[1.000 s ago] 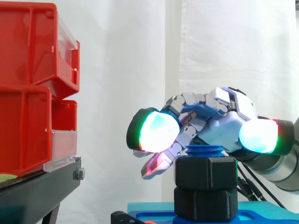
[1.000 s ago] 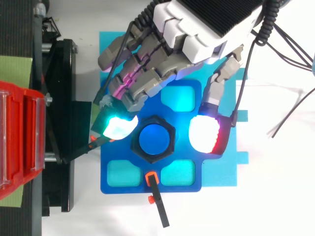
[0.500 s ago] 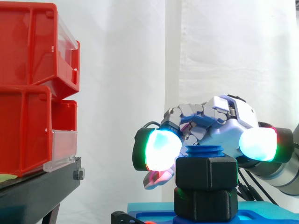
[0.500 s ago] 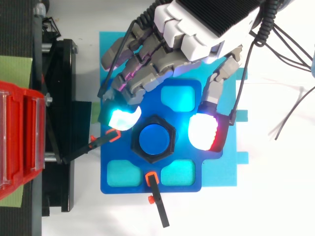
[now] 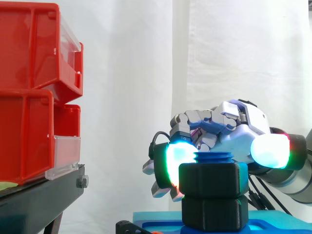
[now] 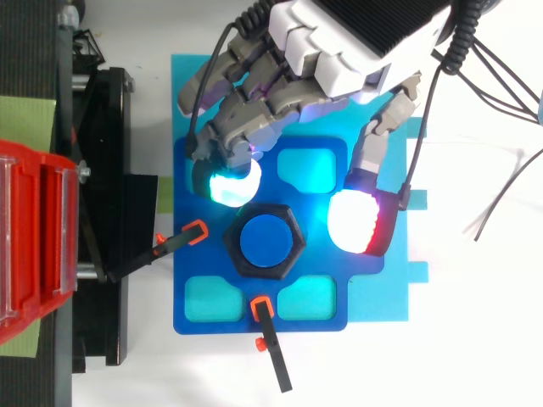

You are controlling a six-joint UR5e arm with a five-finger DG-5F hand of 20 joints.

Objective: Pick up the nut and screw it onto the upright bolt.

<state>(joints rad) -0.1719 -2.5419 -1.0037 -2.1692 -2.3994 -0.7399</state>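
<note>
A black hexagonal nut [image 5: 212,179] [image 6: 234,251] sits on the upright blue bolt [image 6: 270,244], whose threaded top [image 5: 213,157] pokes out above it. Below the nut the side view has a second black hex block [image 5: 212,213] on the blue base plate [image 6: 191,314]. My hand [image 6: 339,51] reaches in from the top right and hangs over the bolt with its fingers curled. One glowing fingertip [image 6: 227,182] presses the nut's upper-left side. The thumb pad [image 6: 356,222] stands close on the nut's right side.
Red bins [image 5: 29,97] are stacked on a black stand [image 6: 110,170] to the left. Two black clamps with orange tips [image 6: 197,231] [image 6: 261,305] lie at the plate's left and front edges. A cyan mat [image 6: 416,271] lies under the plate.
The glowing fingertip swept from the nut's left side round to its upper-left and closer in. The nut turned a little on the bolt. The thumb barely moved.
</note>
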